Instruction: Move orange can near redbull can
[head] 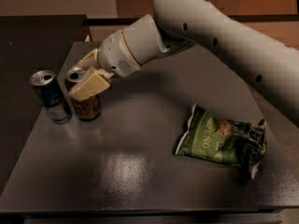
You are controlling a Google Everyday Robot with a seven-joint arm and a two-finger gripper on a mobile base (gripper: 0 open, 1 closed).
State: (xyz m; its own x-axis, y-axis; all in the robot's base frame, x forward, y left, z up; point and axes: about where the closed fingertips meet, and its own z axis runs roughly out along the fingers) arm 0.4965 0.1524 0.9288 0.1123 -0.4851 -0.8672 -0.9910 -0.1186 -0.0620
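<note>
The orange can (87, 107) stands upright on the dark table (140, 171) at the left, brownish-orange with a silver top. The redbull can (51, 98), slim, blue and silver, stands just to its left, a small gap apart. My gripper (86, 76) is around the top of the orange can, one cream finger (89, 86) in front of it and the other behind. The fingers are opening to release the can. The can's base rests on or just above the table.
A green chip bag (219, 139) lies on the table at the right. My white arm (210, 36) reaches in from the upper right. The table's left edge runs close to the redbull can.
</note>
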